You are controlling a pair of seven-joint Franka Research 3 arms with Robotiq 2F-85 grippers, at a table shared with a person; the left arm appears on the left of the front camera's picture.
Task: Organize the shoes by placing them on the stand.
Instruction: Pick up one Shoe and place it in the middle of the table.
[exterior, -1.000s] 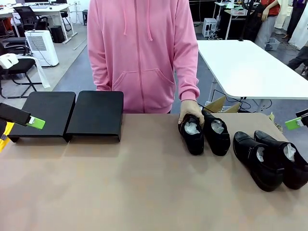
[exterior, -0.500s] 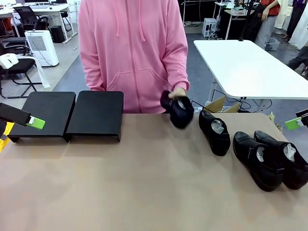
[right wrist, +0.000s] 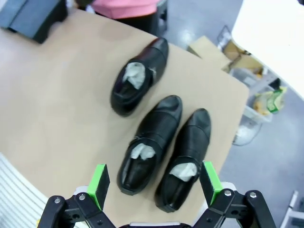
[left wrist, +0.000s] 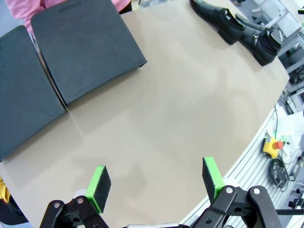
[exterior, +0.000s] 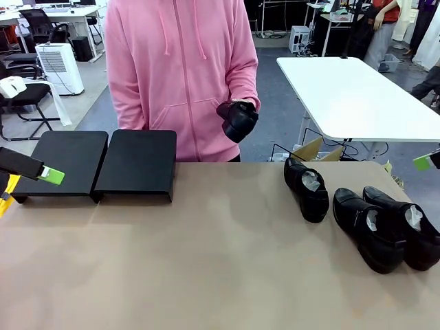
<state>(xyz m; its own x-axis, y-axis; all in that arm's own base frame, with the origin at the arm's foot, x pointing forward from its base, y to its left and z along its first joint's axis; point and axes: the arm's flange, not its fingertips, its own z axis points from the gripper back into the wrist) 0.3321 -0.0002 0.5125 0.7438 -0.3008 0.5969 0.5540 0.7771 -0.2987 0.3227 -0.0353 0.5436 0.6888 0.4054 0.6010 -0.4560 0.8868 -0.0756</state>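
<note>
Our left gripper (left wrist: 156,184) hangs released and empty, jaws spread wide, over the tan tabletop (left wrist: 166,109), near the low matte-black two-platform stand (left wrist: 85,47) at far left. Our right gripper (right wrist: 154,183), likewise spread and empty, hovers above three glossy black leather dress shoes (right wrist: 153,137) at right. The person in a pink hoodie (exterior: 179,69) holds the fourth shoe (exterior: 238,120) aloft past the far edge.

The left gripper (left wrist: 154,171) is black with green pads (left wrist: 102,185); the person's zip hoodie (exterior: 179,69) is pink.
</note>
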